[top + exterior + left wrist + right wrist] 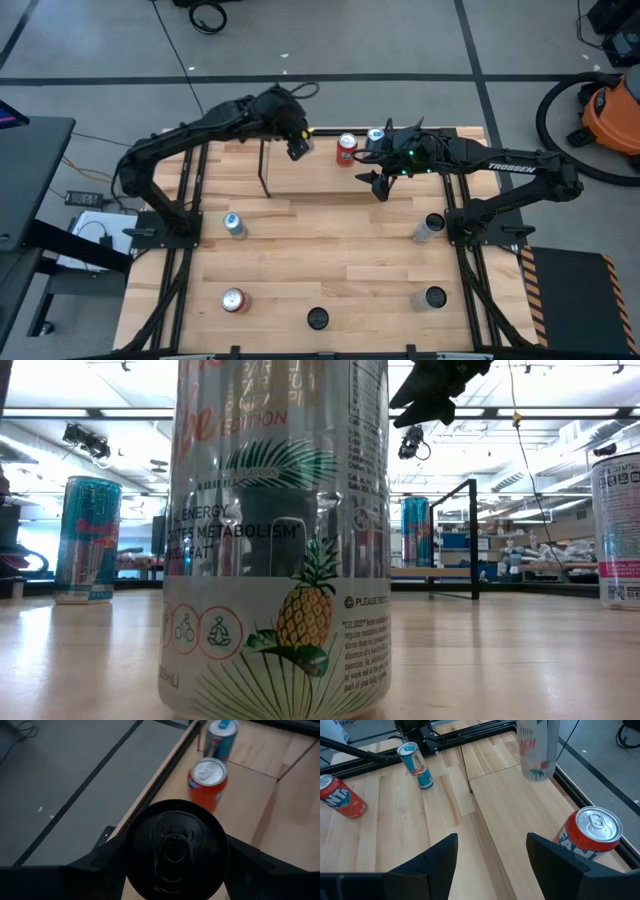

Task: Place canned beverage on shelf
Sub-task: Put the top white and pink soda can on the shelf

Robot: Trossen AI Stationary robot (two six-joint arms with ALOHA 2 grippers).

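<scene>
Light wood planks make up the table (330,250), fenced by dark rails, with grey floor beyond. At 12 o'clock on it, a shade toward 11, the left gripper (298,147) is clamped on the can (175,850), a smooth cylinder with a dark lid and ring-pull; its wall reads pale and printed from the right wrist view. The can hangs upright above the 9 o'clock end of the shelf (320,178), a pale board framed by thin black rods along the table's far edge. Judgement: the carry is done and the set-down is in hand. The next move calls for a straight descent onto bare board, then release without tipping. At the can's 3 o'clock an orange can (347,148) and a blue can (376,137) stand on the board, so clearance on that side is tight. The right gripper (492,845) waits at 1 o'clock, fingers apart and empty.
</scene>
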